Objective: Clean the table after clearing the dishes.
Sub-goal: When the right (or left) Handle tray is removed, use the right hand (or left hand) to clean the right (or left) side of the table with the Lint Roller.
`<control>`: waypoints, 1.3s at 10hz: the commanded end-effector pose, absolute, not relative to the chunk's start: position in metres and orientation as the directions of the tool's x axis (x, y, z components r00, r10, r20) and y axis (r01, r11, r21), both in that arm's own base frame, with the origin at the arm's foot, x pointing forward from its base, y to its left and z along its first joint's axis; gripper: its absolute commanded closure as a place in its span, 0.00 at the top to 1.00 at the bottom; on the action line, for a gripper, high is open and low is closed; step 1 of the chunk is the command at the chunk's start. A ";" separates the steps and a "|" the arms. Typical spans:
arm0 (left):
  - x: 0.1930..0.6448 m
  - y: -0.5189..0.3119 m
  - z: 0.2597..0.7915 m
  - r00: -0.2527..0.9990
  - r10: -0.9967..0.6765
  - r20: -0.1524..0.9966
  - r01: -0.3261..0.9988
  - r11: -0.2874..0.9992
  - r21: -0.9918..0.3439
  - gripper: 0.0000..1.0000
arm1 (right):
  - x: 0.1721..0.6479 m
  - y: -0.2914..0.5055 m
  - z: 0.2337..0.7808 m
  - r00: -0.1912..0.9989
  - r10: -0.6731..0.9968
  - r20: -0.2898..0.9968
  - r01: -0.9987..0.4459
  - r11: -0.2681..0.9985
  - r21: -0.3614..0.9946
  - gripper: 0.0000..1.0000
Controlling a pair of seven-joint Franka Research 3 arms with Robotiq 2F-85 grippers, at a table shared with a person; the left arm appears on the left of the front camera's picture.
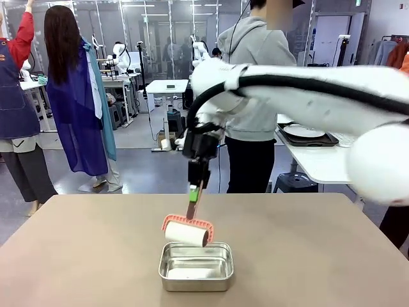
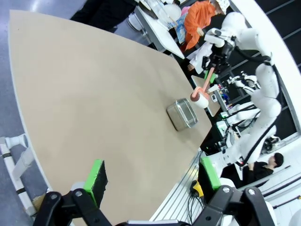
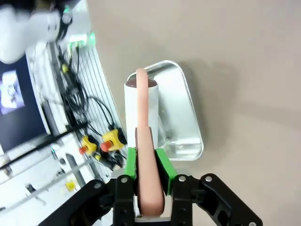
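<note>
Matte and taupe-brown, the large round-cornered table (image 1: pixel 83 256) lies bare across most of the front view, a stiff, flat top that should take pressure without giving. Near its six o'clock edge sits a shiny rectangular metal tin (image 1: pixel 195 284) with rounded corners and a rolled rim. Thin sheet metal like that is likely light and apt to skate if knocked.

At the tin's twelve o'clock rim hangs a white cylindrical roller in a salmon-red frame (image 1: pixel 186 233); whether it touches the rim cannot be told. The right gripper (image 1: pixel 193 192) is clamped on the roller's slim salmon handle (image 3: pixel 143 108), its green pads pinching it near the upper end. The tool looks light and rigid. The smooth, narrow handle could still twist in a two-point pinch once the roll presses on the table, so a hold nearer the frame would probably steady it.

The left gripper (image 2: pixel 153 176) hangs near the table's edge, jaws spread wide and empty.

Off the big table at two o'clock, a round white plate (image 1: pixel 303 131), hard and breakable by the look of it, rests on a dark rectangular tray (image 1: pixel 326 141) on a smaller white table (image 1: pixel 316 163). A person in a grey hoodie (image 1: pixel 259 96) stands at twelve o'clock.
</note>
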State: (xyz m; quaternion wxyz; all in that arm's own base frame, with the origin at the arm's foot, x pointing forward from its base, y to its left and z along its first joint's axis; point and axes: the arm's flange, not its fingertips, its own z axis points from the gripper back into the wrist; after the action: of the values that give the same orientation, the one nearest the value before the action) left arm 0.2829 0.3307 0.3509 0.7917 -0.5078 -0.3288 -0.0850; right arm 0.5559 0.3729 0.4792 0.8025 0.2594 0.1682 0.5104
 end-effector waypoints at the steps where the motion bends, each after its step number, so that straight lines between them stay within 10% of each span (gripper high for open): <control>1: 0.277 0.329 0.354 0.772 0.188 0.607 0.471 0.472 -0.745 0.99 | 0.431 0.276 0.465 0.618 0.786 0.024 -0.662 0.503 0.556 0.10; 7: 0.277 0.329 0.354 0.772 0.188 0.607 0.471 0.472 -0.745 0.99 | 0.361 0.102 0.482 0.959 0.254 0.126 -0.276 0.734 0.621 0.10; 12: 0.277 0.329 0.354 0.772 0.188 0.607 0.471 0.472 -0.745 0.99 | 0.416 0.129 0.516 0.908 0.406 0.103 -0.381 0.696 0.608 0.10; 13: 0.277 0.329 0.354 0.772 0.188 0.607 0.471 0.472 -0.745 0.99 | 0.409 0.129 0.510 0.910 0.396 0.126 -0.385 0.688 0.616 0.22</control>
State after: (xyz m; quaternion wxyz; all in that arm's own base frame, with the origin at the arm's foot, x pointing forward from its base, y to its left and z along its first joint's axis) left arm 0.2828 0.3305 0.3509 0.7917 -0.5079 -0.3287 -0.0851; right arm 0.4179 0.1320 0.5121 0.9174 0.3342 0.0101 0.2157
